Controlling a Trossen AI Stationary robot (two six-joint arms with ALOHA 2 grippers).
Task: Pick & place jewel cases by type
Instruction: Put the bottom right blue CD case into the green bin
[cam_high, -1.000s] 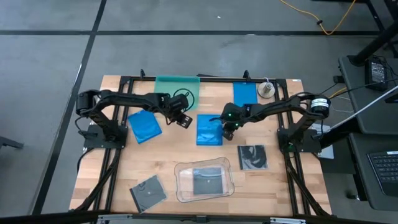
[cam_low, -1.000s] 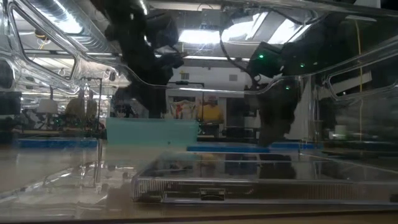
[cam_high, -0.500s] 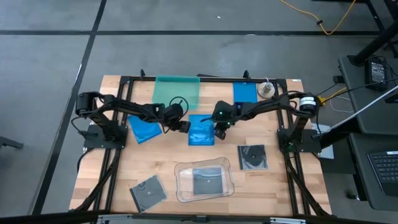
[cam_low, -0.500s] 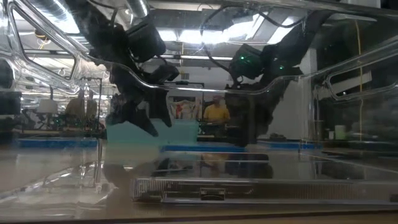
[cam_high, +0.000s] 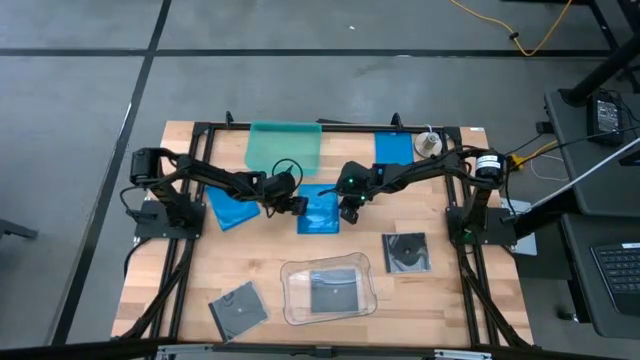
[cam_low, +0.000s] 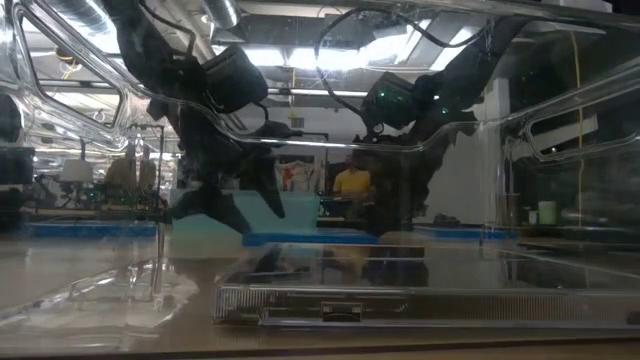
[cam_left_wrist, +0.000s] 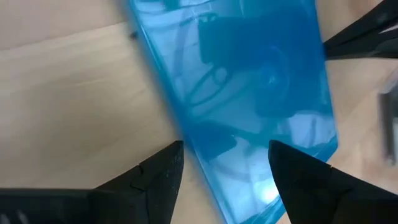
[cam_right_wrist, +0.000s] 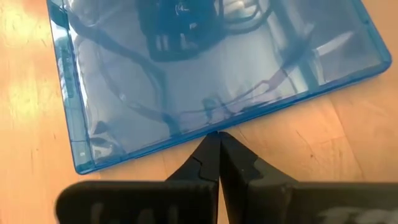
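Counting three blue cases, three dark cases; left tool open, right tool shut, empty.

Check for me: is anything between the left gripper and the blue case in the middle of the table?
Nothing visible. The left gripper is open, its fingers either side of the middle blue case's edge. The right gripper, shut, sits at that case's opposite edge, not between them.

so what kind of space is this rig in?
Looks like a robotics lab or workshop, probably. The wooden table sits in a black frame on a bare grey floor; a desk with a keyboard stands beside it, and the low view shows ceiling strip lights over cluttered benches.
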